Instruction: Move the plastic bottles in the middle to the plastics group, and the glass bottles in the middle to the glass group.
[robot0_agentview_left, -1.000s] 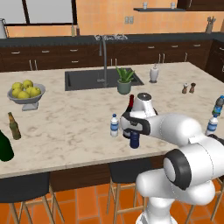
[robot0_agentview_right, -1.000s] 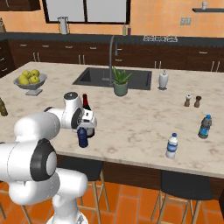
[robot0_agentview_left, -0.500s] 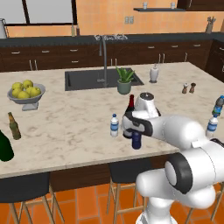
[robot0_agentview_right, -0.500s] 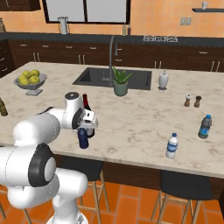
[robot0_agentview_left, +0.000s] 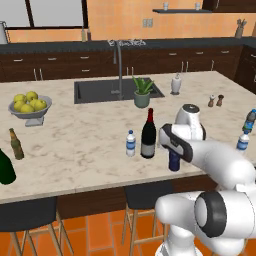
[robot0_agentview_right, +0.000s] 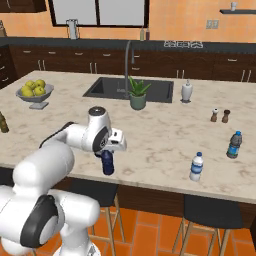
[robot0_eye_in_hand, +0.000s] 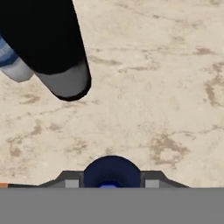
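Gripping the upright blue bottle (robot0_agentview_left: 174, 162) at its top, the pincer (robot0_eye_in_hand: 111, 183) is carrying it to the right near the counter (robot0_agentview_left: 90, 145) front edge; the plastics group (robot0_agentview_right: 233, 145) is lying well off to the right.

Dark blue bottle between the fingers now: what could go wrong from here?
1. The dark blue bottle is gripped near its top, fingers flanking the cap, so it may swing or slip while carried.
2. The wine bottle stands close beside it, with a small clear bottle just beyond; a sideways move could topple them.
3. The bottle is near the counter front edge; if dropped, it may roll off.
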